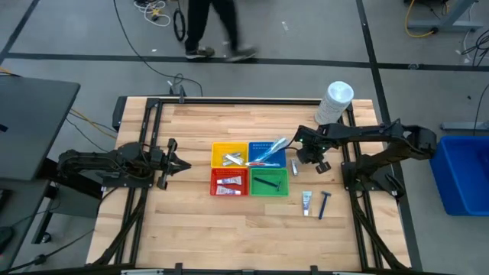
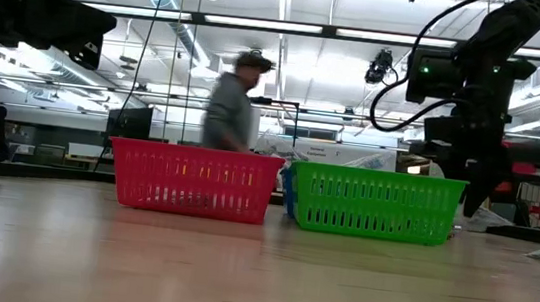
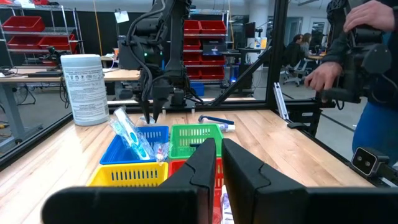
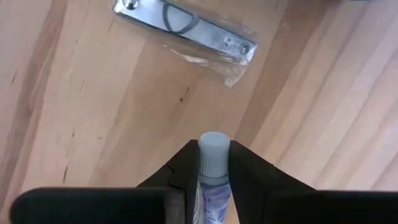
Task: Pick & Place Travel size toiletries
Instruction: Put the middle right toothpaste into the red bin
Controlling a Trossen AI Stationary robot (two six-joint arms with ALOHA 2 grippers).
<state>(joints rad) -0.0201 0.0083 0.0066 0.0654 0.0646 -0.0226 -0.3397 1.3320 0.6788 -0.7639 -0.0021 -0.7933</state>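
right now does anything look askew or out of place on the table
Clear-wrapped toothbrushes stick out over the blue plastic basket's rim toward the large white cylindrical container. A small white tube and dark blue razor lie loose on the wood.

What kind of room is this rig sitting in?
Most likely a robotics lab or workshop. The left wrist view shows shelving with red bins and people at desks; the high view shows cables across a bare grey floor around the table.
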